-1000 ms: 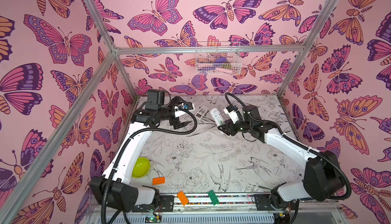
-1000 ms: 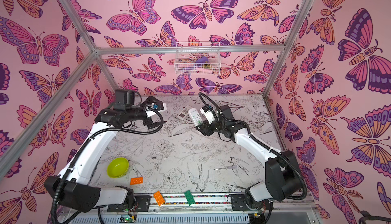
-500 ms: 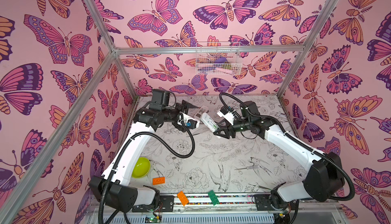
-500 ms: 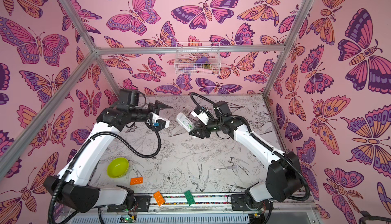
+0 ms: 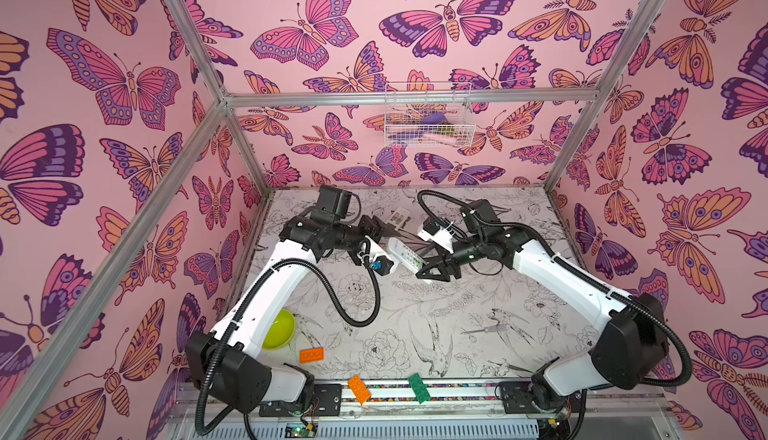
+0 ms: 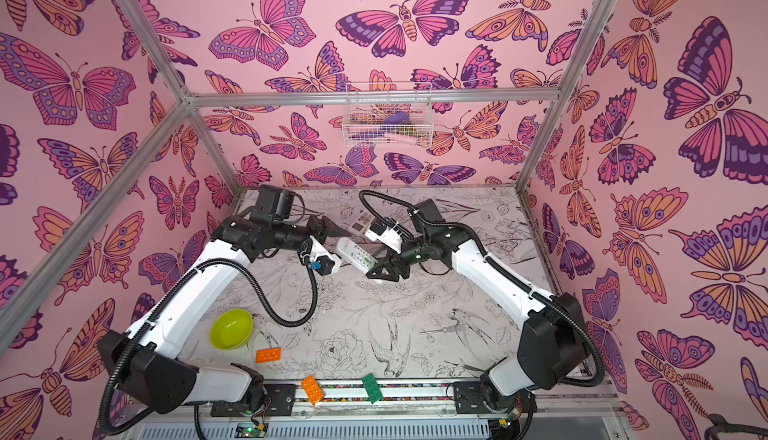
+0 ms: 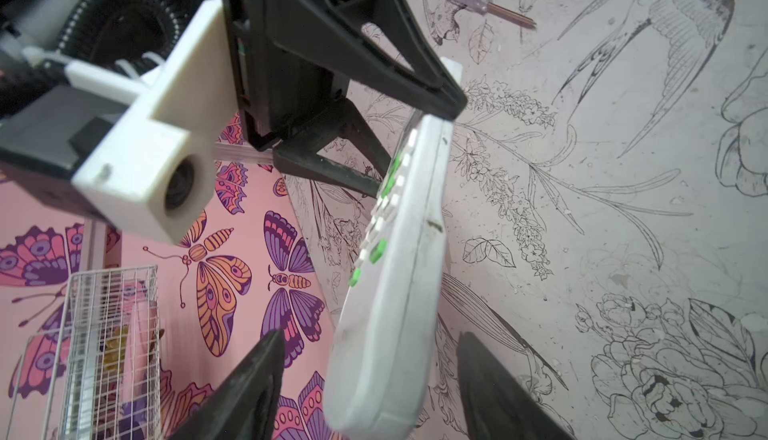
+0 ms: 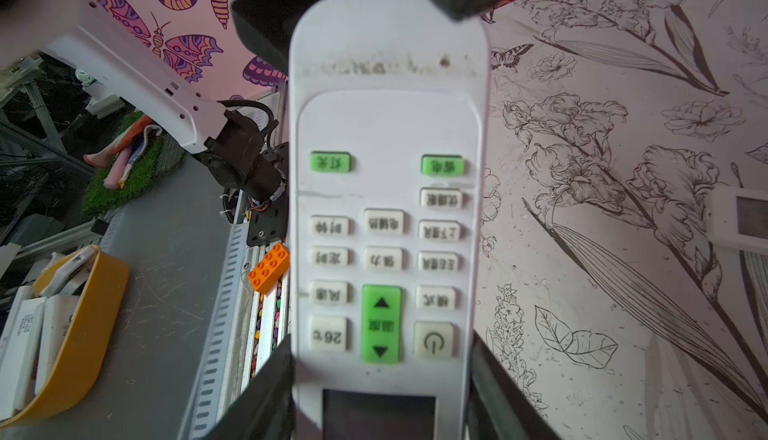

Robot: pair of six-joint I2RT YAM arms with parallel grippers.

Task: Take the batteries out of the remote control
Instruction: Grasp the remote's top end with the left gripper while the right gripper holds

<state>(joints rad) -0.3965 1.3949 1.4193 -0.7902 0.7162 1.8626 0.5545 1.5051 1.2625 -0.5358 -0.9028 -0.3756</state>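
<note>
Right wrist view looks along the button face of the white remote control [image 8: 386,217]. The right gripper [image 8: 380,409] clamps the display end, with one dark finger [image 8: 266,396] pressed against each long edge.

In both top views the remote hangs above the far middle of the table [image 5: 415,321], between the two arms. Its buttons face up and it slants from far left to near right.

The left gripper [image 7: 370,336] straddles the rounded opposite end. Its fingers [image 7: 257,379] stand moderately apart, and a strip of background shows between each finger and the remote's sides, so it has no grip.

The batteries cannot be seen. Only the button face and one side edge show, and the back is hidden, so I cannot tell whether they are inside.

A second remote [image 5: 400,218] lies flat on the far table just beyond the grippers. A thin screwdriver [image 5: 486,329] lies on the near right. A green bowl [image 5: 279,329] sits near left beside the left arm, with an orange brick [image 5: 311,354] just to its right. Another orange brick [image 5: 359,390] and a green brick [image 5: 419,388] lie on the near rail. A wire basket [image 5: 428,115] hangs on the far wall.
</note>
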